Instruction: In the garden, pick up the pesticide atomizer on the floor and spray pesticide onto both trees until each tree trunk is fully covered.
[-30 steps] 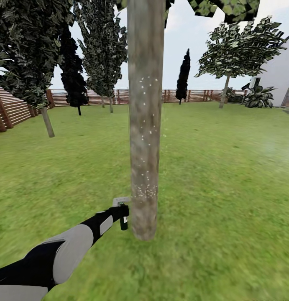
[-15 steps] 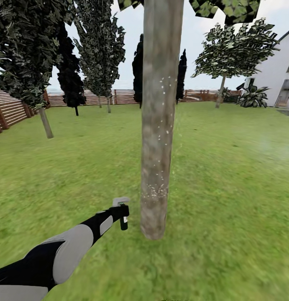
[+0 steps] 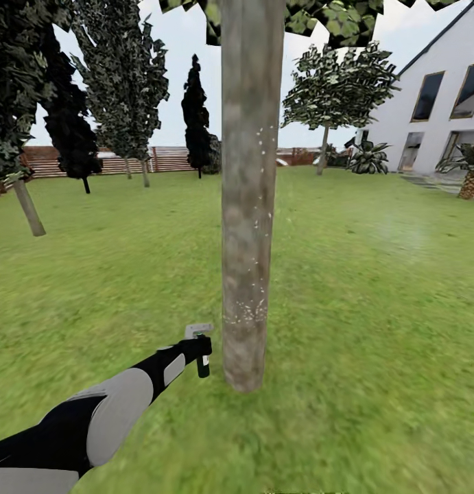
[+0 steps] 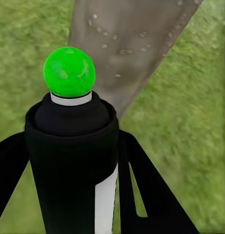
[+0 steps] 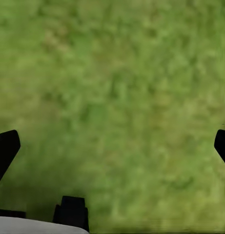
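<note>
A thick mottled grey-brown tree trunk point(image 3: 245, 206) rises from the lawn just ahead, dotted with white specks that are densest near its lower part. My left gripper point(image 3: 202, 350) is at the trunk's left side near the base, shut on the pesticide atomizer point(image 3: 203, 365). In the left wrist view the atomizer point(image 4: 68, 161) is a black cylinder with a pale stripe and a green ball on top, facing the speckled trunk point(image 4: 127, 44) close by. My right gripper point(image 5: 112, 146) is open over bare grass. A second tree point(image 3: 324, 147) with a blocky green crown stands far back right.
A brown slat fence point(image 3: 161, 159) closes the lawn at the back, with dark conifers point(image 3: 197, 116) in front of it. A white house point(image 3: 435, 116) and palm-like plants point(image 3: 368, 158) are at the right. A slanted trunk point(image 3: 29, 208) stands at the left.
The whole view has swung to the right, bringing the house windows into sight and sliding the fence and conifers left. My left arm keeps its pose, holding the atomizer beside the trunk.
</note>
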`<state>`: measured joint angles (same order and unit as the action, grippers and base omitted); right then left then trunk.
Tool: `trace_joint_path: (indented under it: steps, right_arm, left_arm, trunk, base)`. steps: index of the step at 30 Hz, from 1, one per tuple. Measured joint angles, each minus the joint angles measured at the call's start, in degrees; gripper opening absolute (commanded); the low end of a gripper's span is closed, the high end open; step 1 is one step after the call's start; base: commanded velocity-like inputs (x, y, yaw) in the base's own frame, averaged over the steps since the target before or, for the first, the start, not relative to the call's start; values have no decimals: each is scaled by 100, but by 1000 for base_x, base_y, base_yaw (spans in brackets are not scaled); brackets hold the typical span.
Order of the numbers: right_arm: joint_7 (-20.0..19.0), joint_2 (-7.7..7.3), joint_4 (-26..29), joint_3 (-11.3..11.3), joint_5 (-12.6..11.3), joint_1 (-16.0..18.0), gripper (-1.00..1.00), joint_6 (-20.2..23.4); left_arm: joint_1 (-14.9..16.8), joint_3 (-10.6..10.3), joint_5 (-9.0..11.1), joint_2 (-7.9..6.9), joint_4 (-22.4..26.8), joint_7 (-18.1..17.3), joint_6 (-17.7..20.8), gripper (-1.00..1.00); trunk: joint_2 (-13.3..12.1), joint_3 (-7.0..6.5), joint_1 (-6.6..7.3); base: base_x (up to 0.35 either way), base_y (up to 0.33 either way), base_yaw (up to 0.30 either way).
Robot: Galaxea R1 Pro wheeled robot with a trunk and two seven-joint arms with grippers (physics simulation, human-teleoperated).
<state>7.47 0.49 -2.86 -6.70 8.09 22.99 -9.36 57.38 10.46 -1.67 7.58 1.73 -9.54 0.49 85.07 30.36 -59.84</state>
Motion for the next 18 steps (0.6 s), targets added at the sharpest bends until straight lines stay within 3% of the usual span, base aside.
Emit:
trace_joint_path:
  steps: [18]
  right_arm:
    - [0,0,0,0,0,0,100,1]
  left_arm:
    - [0,0,0,0,0,0,-1,-100]
  trunk:
    - [0,4,0]
  base:
    - [0,350,-300]
